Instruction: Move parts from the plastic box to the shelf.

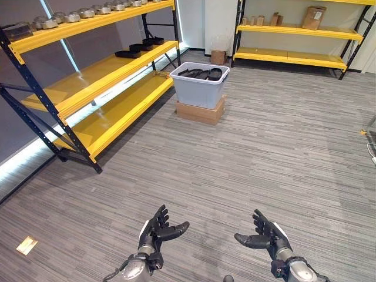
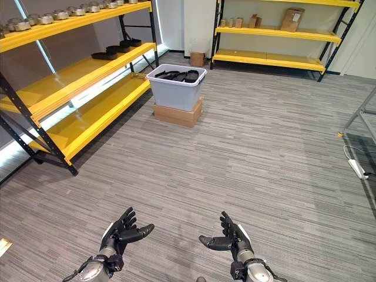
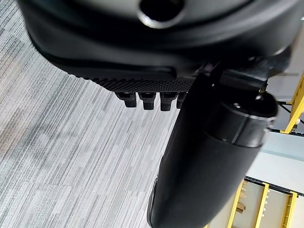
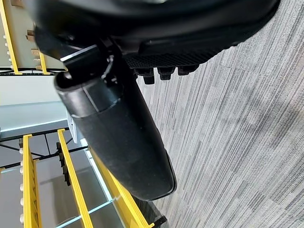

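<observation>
A grey plastic box (image 1: 200, 88) stands on a cardboard carton (image 1: 200, 111) far ahead, with black parts (image 1: 201, 73) lying inside it. A yellow shelf rack (image 1: 100, 76) runs along the left; several black parts (image 1: 139, 49) rest on its middle level. Low in front, my left hand (image 1: 155, 232) and right hand (image 1: 267, 235) hover above the carpet, both open and holding nothing. Both are far from the box.
Metal parts (image 1: 70, 16) line the rack's top level. A second yellow rack (image 1: 294, 32) with cardboard boxes (image 1: 314, 16) stands at the far wall. A small carton (image 1: 218, 56) sits behind the grey box. Grey carpet (image 1: 247, 164) spreads between me and the box.
</observation>
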